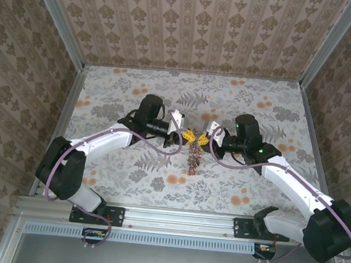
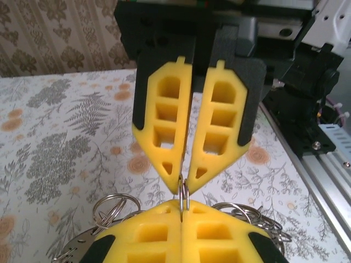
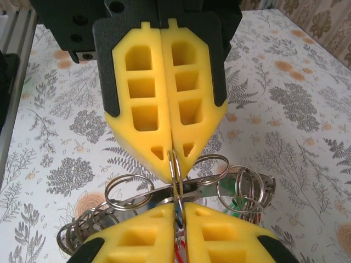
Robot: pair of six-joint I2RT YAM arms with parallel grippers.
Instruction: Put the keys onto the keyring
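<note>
Keyring (image 1: 193, 158) held at the table's (image 1: 127, 183) middle.
Tip to tip, left gripper (image 1: 186, 134) and right gripper (image 1: 204, 139) each pinch its wire.

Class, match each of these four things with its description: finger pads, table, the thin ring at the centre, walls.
Things:
1. finger pads
2. table
3. ring
4. walls

Descriptions:
a. silver, pinched between the left gripper and the right gripper
b. yellow
c. brown patterned paper
d. grey leaves and orange flowers

Pairs: 1-b, 2-d, 3-a, 4-c.
</note>
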